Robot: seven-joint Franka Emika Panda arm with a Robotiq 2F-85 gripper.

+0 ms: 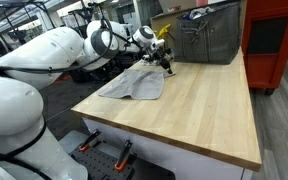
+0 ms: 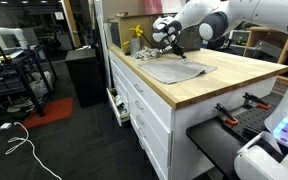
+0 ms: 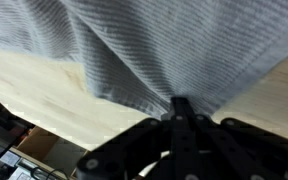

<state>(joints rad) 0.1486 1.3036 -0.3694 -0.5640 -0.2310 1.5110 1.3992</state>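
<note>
A grey cloth lies spread on the wooden table in both exterior views; it also shows in the other exterior view. My gripper is at the cloth's far corner, low over the table. In the wrist view my gripper is shut, its fingers pinching a bunched fold of the grey cloth, which lies loosely folded on the light wood.
A grey bin stands at the back of the table, close behind my gripper. A red tool cabinet stands beside the table. A yellow item stands at the table's far end. Clamps lie below the front edge.
</note>
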